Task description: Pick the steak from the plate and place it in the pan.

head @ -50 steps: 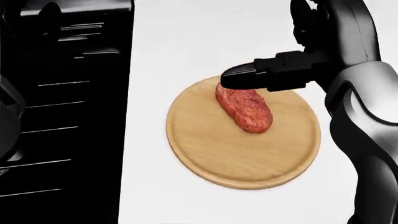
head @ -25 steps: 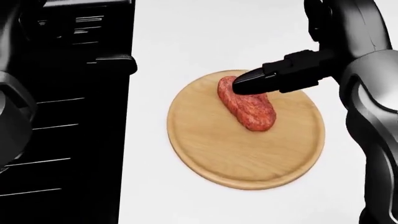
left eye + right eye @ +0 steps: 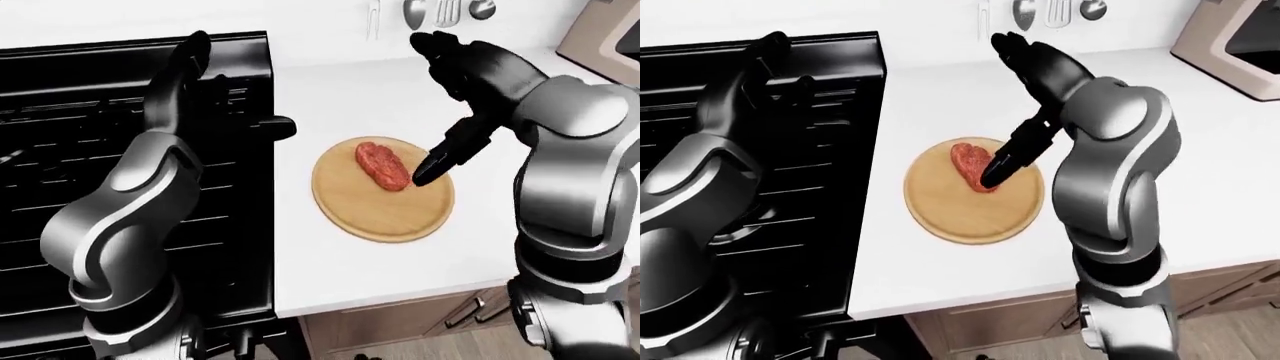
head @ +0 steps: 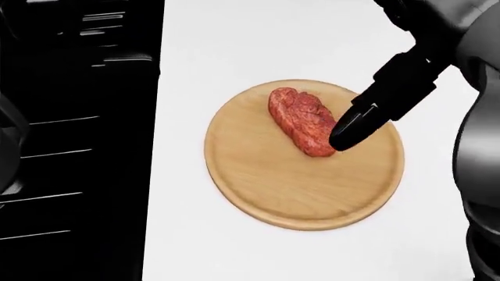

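We're at a white counter point(image 3: 330, 277) w/ the black stove point(image 3: 60, 150) filling the left side; pan not made out in any view. Our left arm is raised over the stove, left hand point(image 3: 185, 60) up near its far edge, fingers too dark to tell if wide or narrow. Right arm comes in from the right, over the round wooden plate point(image 4: 258, 199). Change vs a sec ago: the long black finger point(image 4: 356, 126) of our right hand point(image 3: 470, 97) lay across the far end of the steak point(image 4: 300, 120), roughly level; now it's swung round and angles down from the upper right, tip at the steak's right edge near its near end, touching or just off, can't tell. Plate and steak haven't shifted. Means, we reckon, hand's re-lining for a side grab, no grip yet. Steak lies flat on the plate, left of the fingertip, long axis running far-left to near-right. Right hand looks spread fairly wide, nothing held; only one finger reaches down, the others sit up high.
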Robot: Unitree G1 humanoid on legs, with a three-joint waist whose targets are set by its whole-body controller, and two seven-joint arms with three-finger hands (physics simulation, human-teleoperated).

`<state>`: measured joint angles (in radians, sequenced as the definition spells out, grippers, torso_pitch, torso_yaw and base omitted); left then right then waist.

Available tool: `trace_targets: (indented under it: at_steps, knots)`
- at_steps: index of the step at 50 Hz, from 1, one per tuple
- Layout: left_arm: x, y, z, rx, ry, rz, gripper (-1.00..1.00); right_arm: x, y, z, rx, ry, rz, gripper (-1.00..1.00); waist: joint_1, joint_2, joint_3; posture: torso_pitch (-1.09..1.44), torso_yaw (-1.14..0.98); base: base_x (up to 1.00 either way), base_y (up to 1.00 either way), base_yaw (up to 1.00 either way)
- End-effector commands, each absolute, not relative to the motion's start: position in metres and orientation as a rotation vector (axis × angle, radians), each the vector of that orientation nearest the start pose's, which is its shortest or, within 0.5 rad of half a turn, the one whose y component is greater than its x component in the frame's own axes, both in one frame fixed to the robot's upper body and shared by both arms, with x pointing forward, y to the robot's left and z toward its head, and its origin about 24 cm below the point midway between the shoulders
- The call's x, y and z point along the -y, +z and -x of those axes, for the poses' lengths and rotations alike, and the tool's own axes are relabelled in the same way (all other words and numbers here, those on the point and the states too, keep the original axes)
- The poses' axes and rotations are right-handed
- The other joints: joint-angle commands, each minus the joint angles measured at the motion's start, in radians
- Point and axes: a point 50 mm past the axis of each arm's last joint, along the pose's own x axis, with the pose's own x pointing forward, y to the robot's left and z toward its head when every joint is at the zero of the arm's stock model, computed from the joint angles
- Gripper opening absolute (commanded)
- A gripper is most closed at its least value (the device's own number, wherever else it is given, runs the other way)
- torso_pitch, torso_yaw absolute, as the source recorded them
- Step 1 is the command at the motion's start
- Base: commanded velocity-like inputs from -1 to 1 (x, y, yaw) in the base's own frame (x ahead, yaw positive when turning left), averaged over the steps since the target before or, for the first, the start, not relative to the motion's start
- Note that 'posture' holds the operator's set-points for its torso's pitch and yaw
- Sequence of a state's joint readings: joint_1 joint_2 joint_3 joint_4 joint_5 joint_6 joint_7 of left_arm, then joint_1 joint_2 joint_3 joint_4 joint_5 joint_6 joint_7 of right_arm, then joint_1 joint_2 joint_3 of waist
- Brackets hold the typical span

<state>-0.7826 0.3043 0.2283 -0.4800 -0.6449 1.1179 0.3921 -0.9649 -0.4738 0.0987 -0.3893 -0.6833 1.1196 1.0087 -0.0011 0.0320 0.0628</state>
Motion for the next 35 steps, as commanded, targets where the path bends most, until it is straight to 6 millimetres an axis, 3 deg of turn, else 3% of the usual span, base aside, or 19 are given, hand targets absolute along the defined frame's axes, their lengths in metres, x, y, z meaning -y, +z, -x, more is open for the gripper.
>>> trace_targets:
  at_steps: [1,7,17,22,24,35]
  knots:
    - [-0.159,0.288,-0.288,0.213,-0.047,0.122,1.00,0.159,0.329,-0.287,0.075,0.226,0.903,1.00,-0.004,0.000,-0.028,0.00,0.00,0.00,0.00,0.00]
    - [-0.159,0.289,-0.287,0.214,-0.047,0.122,1.00,0.159,0.344,-0.291,0.066,0.272,1.007,1.00,-0.009,0.009,-0.026,0.00,0.00,0.00,0.00,0.00]
    - [-0.160,0.290,-0.287,0.217,-0.048,0.122,1.00,0.147,0.344,-0.299,0.052,0.376,1.188,1.00,-0.016,0.016,-0.026,0.00,0.00,0.00,0.00,0.00]
    - [-0.160,0.290,-0.287,0.218,-0.048,0.123,1.00,0.144,0.345,-0.300,0.044,0.392,1.242,0.90,-0.018,0.018,-0.026,0.00,0.00,0.00,0.00,0.00]
    - [-0.160,0.291,-0.286,0.219,-0.050,0.123,1.00,0.142,0.344,-0.300,0.038,0.399,1.267,0.95,-0.018,0.018,-0.026,0.00,0.00,0.00,0.00,0.00]
    - [-0.161,0.292,-0.285,0.220,-0.048,0.124,1.00,0.131,0.332,-0.303,0.015,0.423,1.350,0.62,-0.022,0.022,-0.029,0.00,0.00,0.00,0.00,0.00]
